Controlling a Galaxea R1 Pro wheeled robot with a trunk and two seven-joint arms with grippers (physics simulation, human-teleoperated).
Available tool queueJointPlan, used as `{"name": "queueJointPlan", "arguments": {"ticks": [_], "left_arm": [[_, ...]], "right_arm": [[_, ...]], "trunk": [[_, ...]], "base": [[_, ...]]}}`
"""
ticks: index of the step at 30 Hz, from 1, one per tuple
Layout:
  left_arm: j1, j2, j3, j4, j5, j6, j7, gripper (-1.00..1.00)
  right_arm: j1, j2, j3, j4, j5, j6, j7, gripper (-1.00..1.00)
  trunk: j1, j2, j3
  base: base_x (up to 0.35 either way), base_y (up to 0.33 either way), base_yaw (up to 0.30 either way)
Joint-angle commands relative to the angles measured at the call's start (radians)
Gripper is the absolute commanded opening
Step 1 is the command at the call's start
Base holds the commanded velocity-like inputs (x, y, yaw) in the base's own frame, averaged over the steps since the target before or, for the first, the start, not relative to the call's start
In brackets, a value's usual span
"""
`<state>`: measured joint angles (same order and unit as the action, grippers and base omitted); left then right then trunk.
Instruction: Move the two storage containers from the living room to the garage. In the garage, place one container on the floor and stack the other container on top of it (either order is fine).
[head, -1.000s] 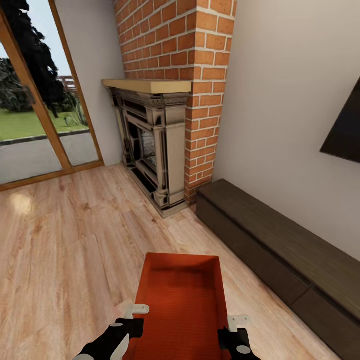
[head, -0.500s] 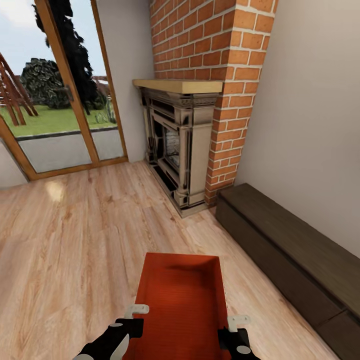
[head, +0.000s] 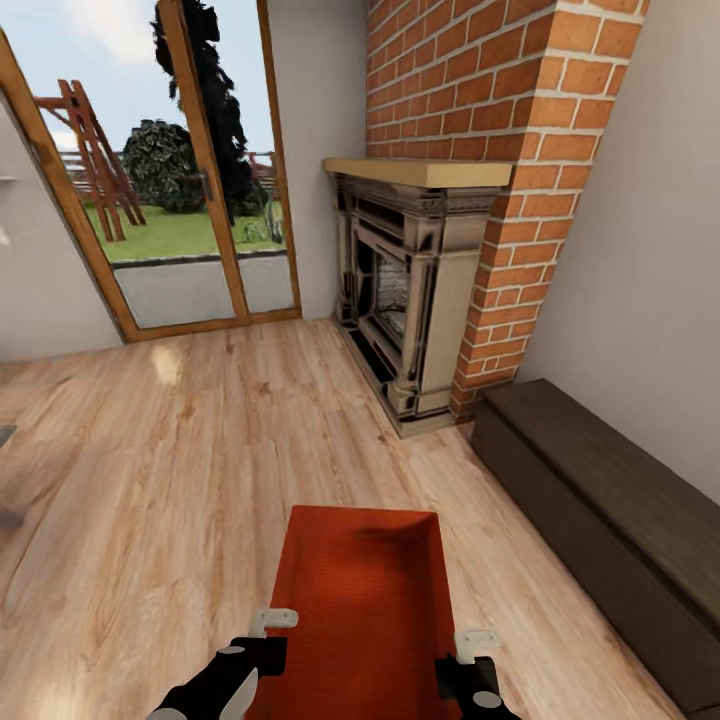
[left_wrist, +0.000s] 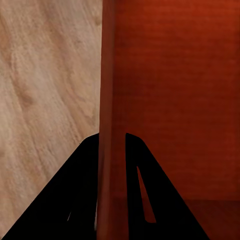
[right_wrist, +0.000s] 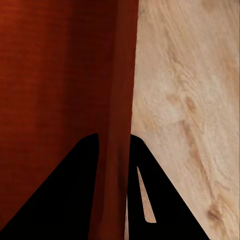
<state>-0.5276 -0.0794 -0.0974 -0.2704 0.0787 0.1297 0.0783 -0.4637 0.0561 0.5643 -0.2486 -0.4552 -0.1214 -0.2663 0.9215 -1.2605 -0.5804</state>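
From the head I see my left gripper and right gripper clamped on the two side walls of an orange-red bin, carried low in front of me above the plank floor, with the fireplace, brick chimney, dark cabinet and glass doors ahead. In the left wrist view the gripper pinches the bin's wall between its fingers, floor to one side. In the right wrist view the gripper grips the opposite wall the same way, over the floor.
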Motion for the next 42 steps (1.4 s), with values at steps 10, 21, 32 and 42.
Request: {"name": "queueJointPlan", "arguments": {"ticks": [10,21,32,42], "left_arm": [[0.000,0.001,0.010,0.000,-0.008,0.007,0.014,-1.00],[0.000,0.001,0.010,0.000,-0.008,0.007,0.014,-1.00],[0.000,0.001,0.010,0.000,-0.008,0.007,0.014,-1.00],[0.000,0.001,0.010,0.000,-0.008,0.007,0.014,-1.00]], "right_arm": [[-0.001,0.000,-0.015,-0.001,0.006,-0.008,-0.005,-1.00],[-0.001,0.001,-0.014,-0.001,0.007,-0.009,-0.005,-1.00],[-0.001,0.000,-0.014,-0.001,0.007,-0.009,-0.005,-1.00],[-0.001,-0.001,-0.014,-0.001,0.007,-0.009,-0.006,-1.00]], "trunk": [[0.000,0.000,-0.001],[0.000,0.000,-0.001],[0.000,0.000,-0.001],[0.000,0.000,-0.001]], "base": [[0.000,0.000,0.300],[0.000,0.000,0.300],[0.000,0.000,0.300],[0.000,0.000,0.300]]}}
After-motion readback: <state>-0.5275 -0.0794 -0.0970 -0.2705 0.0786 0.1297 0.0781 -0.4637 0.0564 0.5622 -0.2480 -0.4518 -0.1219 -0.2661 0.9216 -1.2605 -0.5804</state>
